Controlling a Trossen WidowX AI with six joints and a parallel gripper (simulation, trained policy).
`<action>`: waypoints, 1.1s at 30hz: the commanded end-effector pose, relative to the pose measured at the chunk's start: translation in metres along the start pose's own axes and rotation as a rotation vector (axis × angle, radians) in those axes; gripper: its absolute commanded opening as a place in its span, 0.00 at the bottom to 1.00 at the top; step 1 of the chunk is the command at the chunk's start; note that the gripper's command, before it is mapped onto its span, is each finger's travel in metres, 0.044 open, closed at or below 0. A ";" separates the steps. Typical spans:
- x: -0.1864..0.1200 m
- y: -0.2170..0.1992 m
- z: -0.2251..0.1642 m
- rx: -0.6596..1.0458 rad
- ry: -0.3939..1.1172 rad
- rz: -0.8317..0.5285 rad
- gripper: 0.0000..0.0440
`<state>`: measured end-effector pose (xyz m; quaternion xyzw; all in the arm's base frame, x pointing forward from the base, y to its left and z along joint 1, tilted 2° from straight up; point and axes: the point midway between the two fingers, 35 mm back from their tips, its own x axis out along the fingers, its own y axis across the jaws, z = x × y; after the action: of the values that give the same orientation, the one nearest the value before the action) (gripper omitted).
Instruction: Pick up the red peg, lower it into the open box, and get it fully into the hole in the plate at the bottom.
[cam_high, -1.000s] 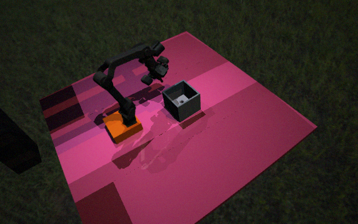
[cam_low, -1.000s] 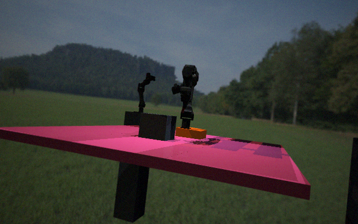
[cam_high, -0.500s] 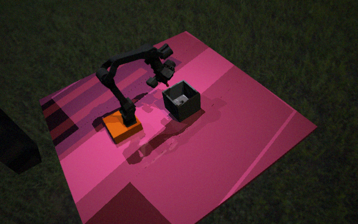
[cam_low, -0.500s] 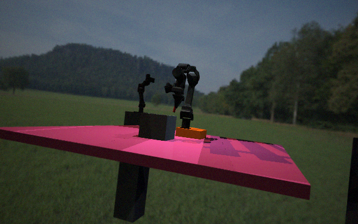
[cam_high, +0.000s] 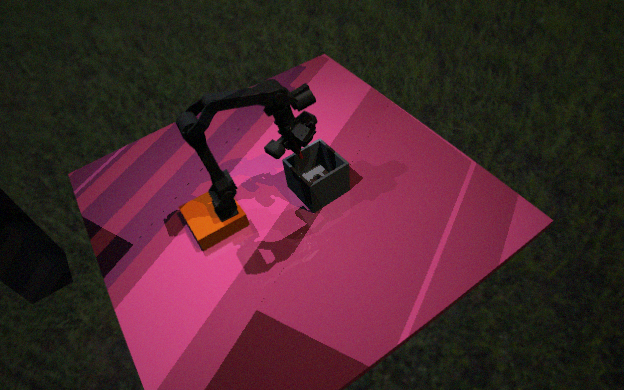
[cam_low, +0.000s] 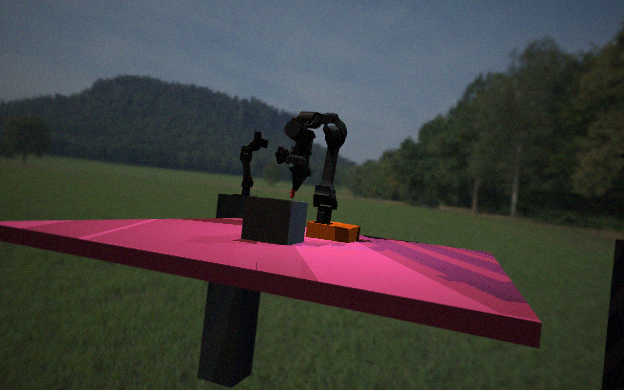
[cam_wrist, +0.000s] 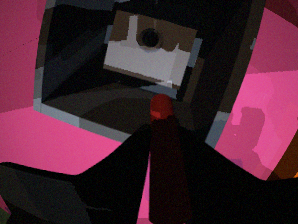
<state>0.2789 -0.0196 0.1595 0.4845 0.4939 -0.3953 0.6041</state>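
"What's the claw (cam_high: 298, 150) (cam_low: 293, 190) (cam_wrist: 162, 132) doing?"
"Grasping the red peg (cam_high: 301, 155) (cam_low: 292, 193) (cam_wrist: 161, 107), by the box (cam_high: 330, 187) (cam_low: 274, 220) (cam_wrist: 75, 120)'s rim."
"Anything blocking?"
"Box walls surround the holed plate (cam_high: 314, 174) (cam_wrist: 142, 60). Beyond, in the exterior view: orange base (cam_high: 204, 220) (cam_low: 331, 231), then another arm (cam_low: 246, 167)."

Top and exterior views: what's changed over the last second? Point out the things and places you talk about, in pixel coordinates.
The black tool (cam_high: 298, 149) (cam_low: 295, 186) (cam_wrist: 162, 132), shut on the red cylindrical peg (cam_high: 301, 156) (cam_low: 292, 193) (cam_wrist: 161, 106), moved towards the open grey box (cam_high: 331, 190) (cam_low: 265, 220) (cam_wrist: 57, 117): rightward in the top view, leftward in the exterior. The shadows shifted too. The box and orange block base (cam_high: 200, 225) (cam_low: 322, 231) stayed put.
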 end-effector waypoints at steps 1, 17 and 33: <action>0.005 0.003 0.008 -0.001 0.006 -0.003 0.00; 0.047 0.006 0.029 -0.010 0.036 -0.043 0.00; 0.086 0.014 0.035 -0.064 0.069 -0.046 0.00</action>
<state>0.3149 -0.0519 0.0874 0.4699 0.5310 -0.3822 0.5926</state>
